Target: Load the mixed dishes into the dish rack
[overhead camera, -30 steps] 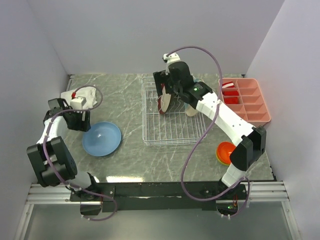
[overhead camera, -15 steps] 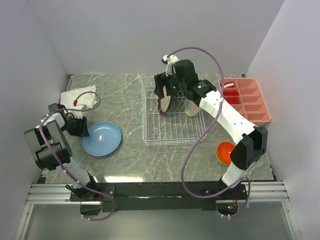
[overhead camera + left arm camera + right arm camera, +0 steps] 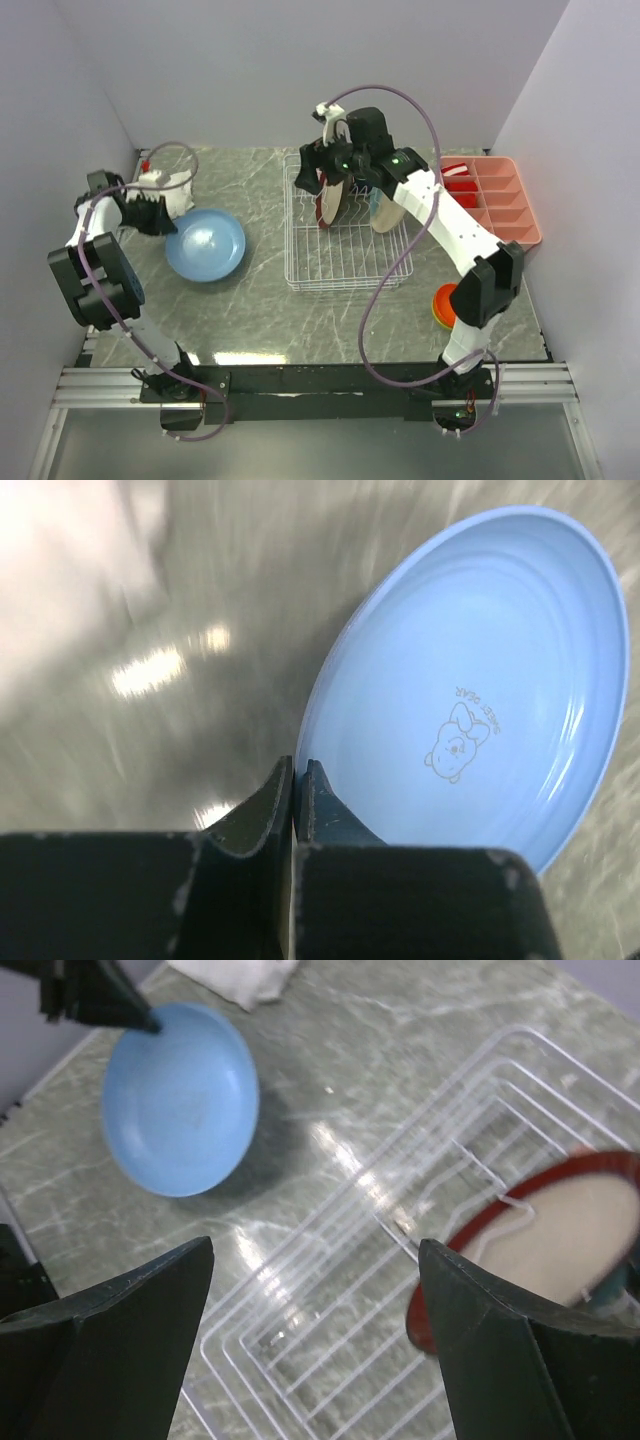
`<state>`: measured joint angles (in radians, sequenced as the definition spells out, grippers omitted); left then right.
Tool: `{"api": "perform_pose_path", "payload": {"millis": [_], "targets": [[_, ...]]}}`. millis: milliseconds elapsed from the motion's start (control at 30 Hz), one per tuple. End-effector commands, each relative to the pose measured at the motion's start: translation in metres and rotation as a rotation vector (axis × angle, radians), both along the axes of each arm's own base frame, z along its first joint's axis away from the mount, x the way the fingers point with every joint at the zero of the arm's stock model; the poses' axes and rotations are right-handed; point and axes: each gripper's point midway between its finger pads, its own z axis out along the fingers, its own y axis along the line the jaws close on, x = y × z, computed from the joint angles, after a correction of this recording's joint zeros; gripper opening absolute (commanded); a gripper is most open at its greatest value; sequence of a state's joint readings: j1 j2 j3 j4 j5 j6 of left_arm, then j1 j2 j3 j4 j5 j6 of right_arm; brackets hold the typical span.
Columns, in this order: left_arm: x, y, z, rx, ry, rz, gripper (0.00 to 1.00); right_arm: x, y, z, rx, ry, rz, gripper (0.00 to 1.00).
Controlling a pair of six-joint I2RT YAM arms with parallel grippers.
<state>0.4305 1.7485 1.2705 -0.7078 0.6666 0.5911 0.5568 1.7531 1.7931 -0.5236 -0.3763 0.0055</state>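
Observation:
A light blue plate (image 3: pixel 205 245) (image 3: pixel 480 680) (image 3: pixel 180 1095) is held tilted above the table left of the dish rack (image 3: pixel 340 265) (image 3: pixel 330 1310). My left gripper (image 3: pixel 165 222) (image 3: pixel 298 770) is shut on its left rim, one finger inside and one outside. A dark maroon-rimmed plate (image 3: pixel 328 205) (image 3: pixel 560 1230) stands upright in the rack's back half. Beside it stands a cream-and-light-blue plate (image 3: pixel 382 210). My right gripper (image 3: pixel 325 170) (image 3: pixel 315 1248) hangs open above the rack's back left corner, holding nothing. An orange bowl (image 3: pixel 450 303) nested with a yellow-green one sits right of the rack.
A white folded cloth (image 3: pixel 172 182) (image 3: pixel 235 975) lies at the back left, just behind the left gripper. A pink compartment tray (image 3: pixel 495 200) stands at the back right. Walls close in on the left, back and right.
My left gripper went from open to shut on the blue plate's rim, and the plate shifted slightly toward the back. The right gripper shifted slightly to the left.

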Motion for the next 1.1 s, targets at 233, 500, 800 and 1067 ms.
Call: {"api": "perform_pose_path", "payload": {"millis": [233,500,800,1067], "targets": [[0.055,-0.073,0.131,-0.198,-0.341,-0.256,0.01,0.016,0.05,-0.001,0.149,0.12,0.142,0.91],[0.048,-0.105,0.152,-0.278,-0.352,-0.31,0.01,0.016,0.061,-0.018,0.163,0.178,0.17,0.9],[0.054,-0.141,0.156,-0.32,-0.348,-0.36,0.01,0.002,0.078,-0.013,0.218,0.21,0.282,0.87],[0.061,-0.154,0.169,-0.358,-0.372,-0.377,0.01,0.005,0.076,-0.028,0.193,0.235,0.248,0.78]]}}
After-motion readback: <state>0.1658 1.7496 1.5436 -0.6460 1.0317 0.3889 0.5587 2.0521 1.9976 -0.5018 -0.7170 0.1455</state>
